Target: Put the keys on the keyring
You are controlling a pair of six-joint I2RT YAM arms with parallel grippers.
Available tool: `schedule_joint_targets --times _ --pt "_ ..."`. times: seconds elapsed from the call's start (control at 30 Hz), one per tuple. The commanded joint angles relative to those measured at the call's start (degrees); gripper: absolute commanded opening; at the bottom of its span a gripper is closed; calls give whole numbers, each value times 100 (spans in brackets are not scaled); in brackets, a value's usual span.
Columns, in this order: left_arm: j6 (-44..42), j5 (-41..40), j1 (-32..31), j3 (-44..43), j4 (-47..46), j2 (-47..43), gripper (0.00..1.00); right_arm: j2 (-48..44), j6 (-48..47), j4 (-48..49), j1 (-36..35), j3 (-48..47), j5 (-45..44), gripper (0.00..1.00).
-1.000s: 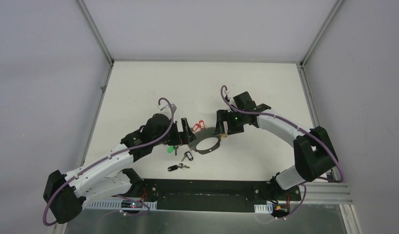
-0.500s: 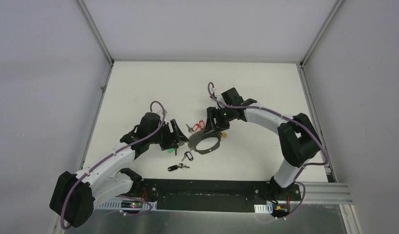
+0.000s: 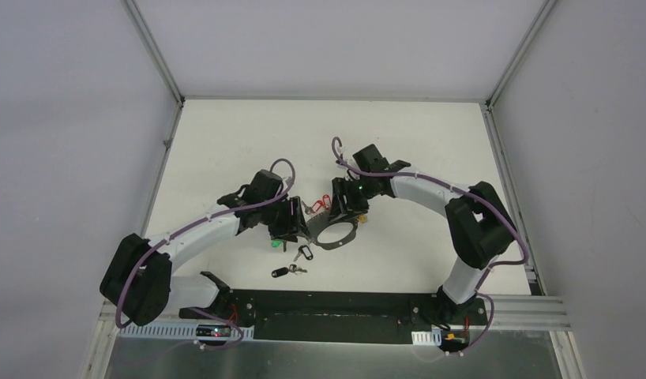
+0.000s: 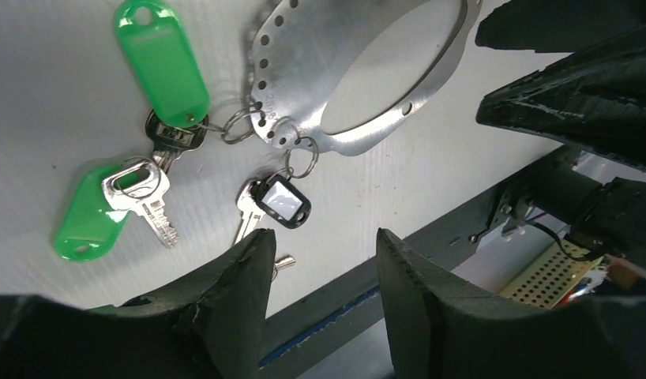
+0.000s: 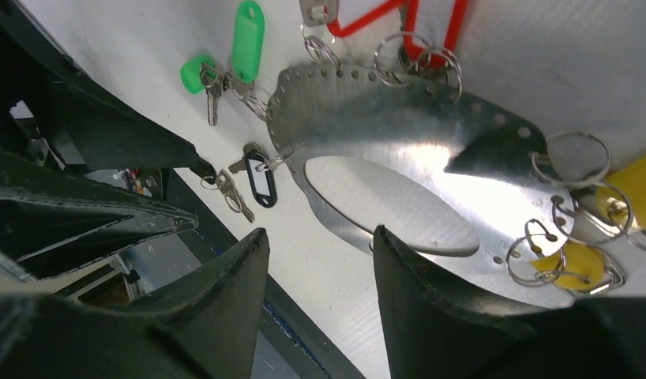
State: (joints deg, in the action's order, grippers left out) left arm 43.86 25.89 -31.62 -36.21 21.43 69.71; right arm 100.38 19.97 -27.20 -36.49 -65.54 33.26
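The keyring (image 3: 336,234) is a flat grey metal ring with punched holes, lying mid-table. Red-tagged (image 3: 324,200) and yellow-tagged (image 3: 362,219) keys hang on it. A green-tagged key (image 4: 162,59) and a black-tagged key (image 4: 282,201) sit at its edge, each joined to it by a small split ring. Another black-headed key (image 3: 284,271) lies loose nearer the arm bases. My left gripper (image 3: 294,229) hovers over the ring's left edge, open, with nothing between its fingers. My right gripper (image 3: 341,212) hovers over the ring's far edge, open and empty.
A second green tag (image 4: 87,225) with a silver key lies left of the ring. The black base rail (image 3: 328,304) runs along the table's near edge. White walls and aluminium frame posts (image 3: 154,51) bound the table.
Both grippers have narrowed their jaws. The left arm moved lower near the ring's left edge. The right arm moved left, over the ring's far side.
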Motion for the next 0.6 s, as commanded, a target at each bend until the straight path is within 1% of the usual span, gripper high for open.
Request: schedule_joint_targets --times 0.0,0.17,0.23,0.27,0.33,0.37,0.43,0.57 --pt "-880 -707 -449 -827 914 471 51 -533 167 -47 116 267 24 53" --pt "-1382 -1389 -943 -1617 1542 1172 50 -904 192 -109 289 626 1 53" --pt "-1514 -1601 -1038 -1836 1700 1400 48 -1098 195 -133 366 803 -20 53" --pt "-1577 -1637 -1060 -1910 1727 1534 45 -1194 199 -150 409 876 -31 53" --pt "-1712 -1648 -1089 -2041 1728 1703 35 -1393 205 -191 496 1018 -58 53" --pt "-1759 -1664 -1108 -2109 1732 1801 33 -1492 222 -197 547 1096 -82 53" --pt "-1836 -1697 -1153 -2233 1728 1979 32 -1674 266 -206 651 1235 -77 53" --pt "-1927 -1703 -1233 -2427 1735 2311 34 -1946 268 -287 828 1418 -40 52"
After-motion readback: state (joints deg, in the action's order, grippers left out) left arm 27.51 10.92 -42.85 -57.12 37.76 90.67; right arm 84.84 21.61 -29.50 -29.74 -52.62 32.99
